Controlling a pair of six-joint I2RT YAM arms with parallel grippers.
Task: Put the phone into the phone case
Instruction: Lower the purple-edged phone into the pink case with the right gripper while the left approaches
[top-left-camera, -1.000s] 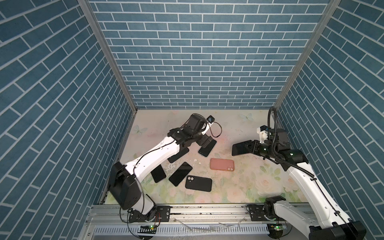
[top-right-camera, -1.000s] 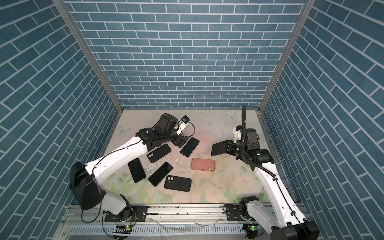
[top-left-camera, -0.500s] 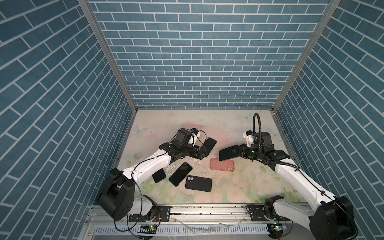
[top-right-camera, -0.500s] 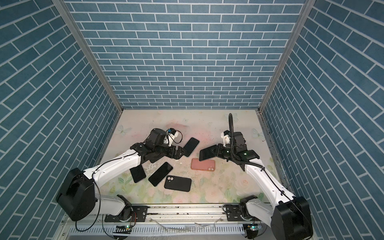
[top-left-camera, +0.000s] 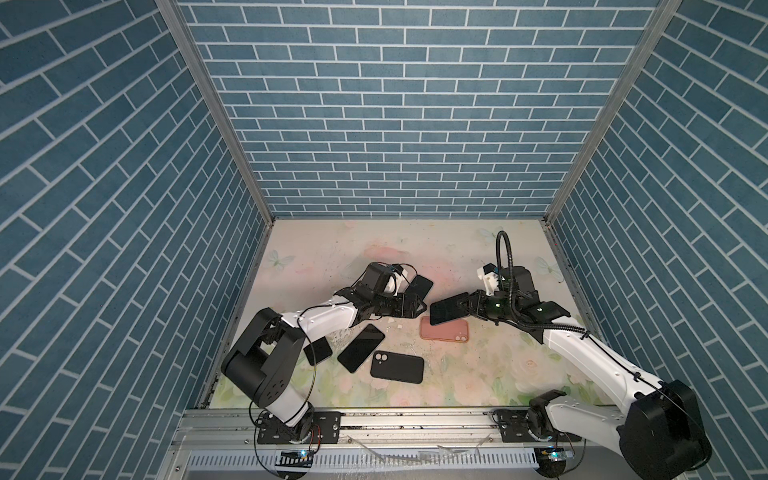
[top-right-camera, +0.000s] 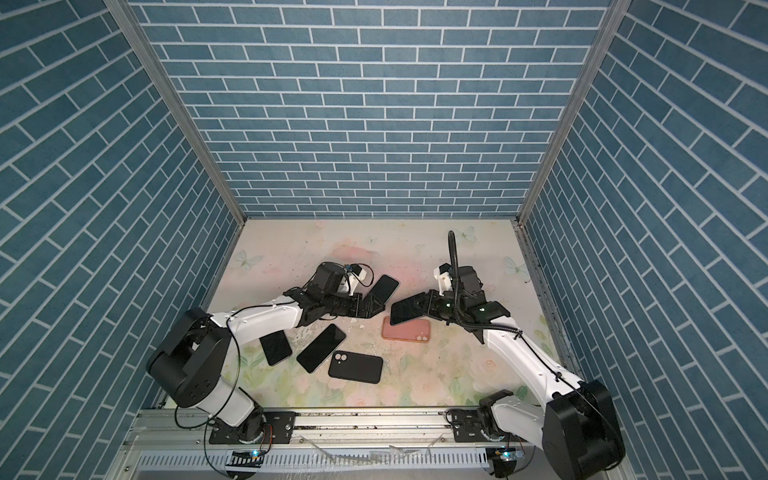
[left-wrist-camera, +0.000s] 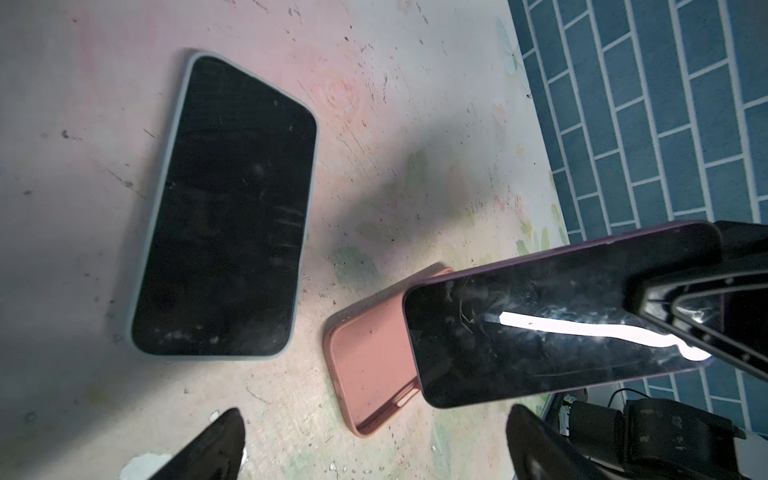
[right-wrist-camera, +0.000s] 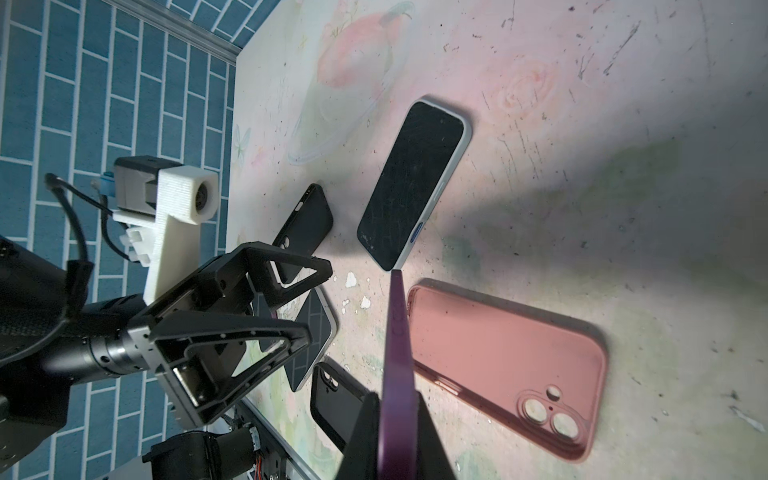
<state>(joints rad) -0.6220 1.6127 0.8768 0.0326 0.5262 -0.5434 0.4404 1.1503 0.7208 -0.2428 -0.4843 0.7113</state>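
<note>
The right hand (top-left-camera: 465, 305) is closed on the phone (top-left-camera: 446, 309), a dark phone with a purple edge, and grips it at its right end, so that the phone hangs in the air, tilted, and does not lie on the counter (top-left-camera: 457, 374). Its free left end stands over the far left part of the pink phone case (top-left-camera: 446, 330). Whether the phone already touches the case, I cannot tell from these views. The case lies flat near the middle of the counter, with its hollow side up and the camera holes at its right end, and in the left wrist view the inside of the case (left-wrist-camera: 365, 365) shows just under the phone (left-wrist-camera: 540, 332). The left hand (top-left-camera: 417, 307) is wide open and holds nothing. It points to the right, just beside the left end of the phone, and its two fingers (left-wrist-camera: 220, 444) stand well apart above the counter. A phone in a pale case (top-left-camera: 419, 286) lies with the screen up just beyond the left hand, on the far side. Nearer to the front edge lie a black case (top-left-camera: 397, 366) with its hollow side up, a bare phone (top-left-camera: 360, 342) to its left, and another phone (top-left-camera: 318, 350), partly under the left arm.
</note>
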